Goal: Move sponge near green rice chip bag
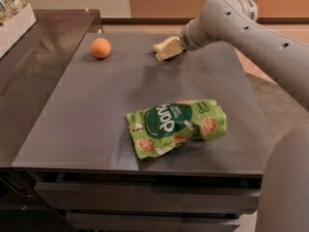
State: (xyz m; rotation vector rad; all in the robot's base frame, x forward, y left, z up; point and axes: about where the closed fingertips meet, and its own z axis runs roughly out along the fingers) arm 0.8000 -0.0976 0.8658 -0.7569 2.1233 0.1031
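The pale yellow sponge (165,49) is at the far middle of the dark table (87,124), tilted and right at the end of my arm. My gripper (175,44) reaches in from the right and is open at the sponge's right end, just above the surface. The green rice chip bag (176,125) lies flat near the table's front edge, well in front of the sponge and apart from it.
A round orange fruit (100,48) sits at the far left of the table, left of the sponge. A white box with packets (14,18) stands on the counter at the far left. My arm (251,37) spans the right side.
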